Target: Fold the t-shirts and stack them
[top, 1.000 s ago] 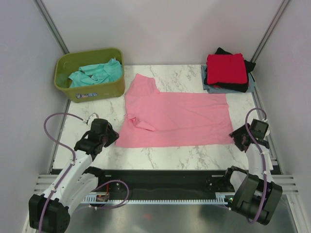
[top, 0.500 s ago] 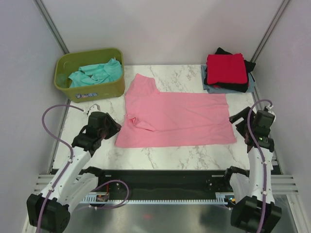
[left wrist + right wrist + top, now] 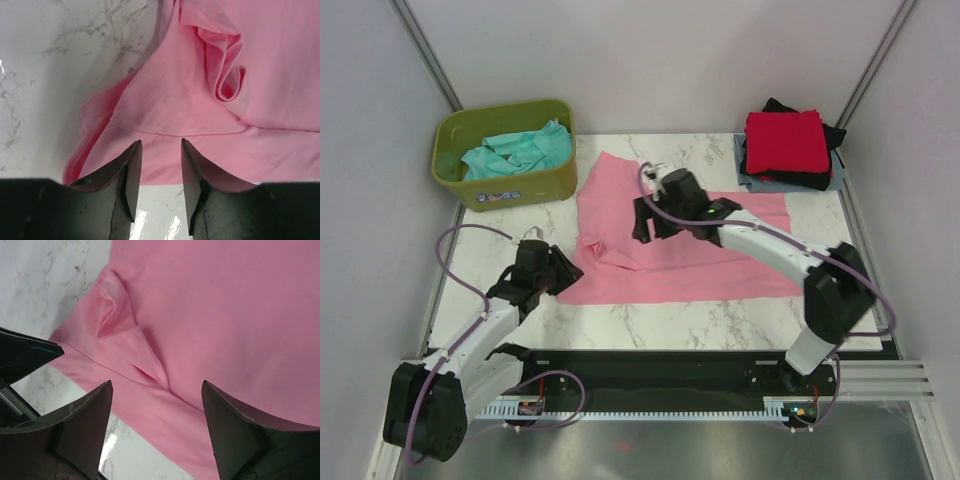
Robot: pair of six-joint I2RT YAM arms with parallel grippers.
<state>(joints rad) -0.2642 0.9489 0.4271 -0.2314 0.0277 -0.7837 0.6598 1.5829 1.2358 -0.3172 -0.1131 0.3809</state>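
The large pink t-shirt (image 3: 690, 245) lies spread flat on the marble table, with a crumpled fold (image 3: 605, 252) near its left side. My left gripper (image 3: 560, 272) is open at the shirt's near-left corner, its fingertips over the hem (image 3: 159, 144). My right gripper (image 3: 648, 225) is wide open and empty above the left part of the shirt, over the fold (image 3: 117, 310). A folded stack has a red shirt (image 3: 783, 140) on top of black and grey-blue ones. A teal shirt (image 3: 515, 150) lies crumpled in the tub.
The olive-green tub (image 3: 505, 185) stands at the back left. The folded stack sits at the back right corner. Bare marble (image 3: 720, 320) shows along the near edge. The right arm (image 3: 770, 250) stretches across the pink shirt.
My right arm has swung from the table's right edge across to the left part of the pink shirt. My left gripper has edged in to the shirt's near-left corner.
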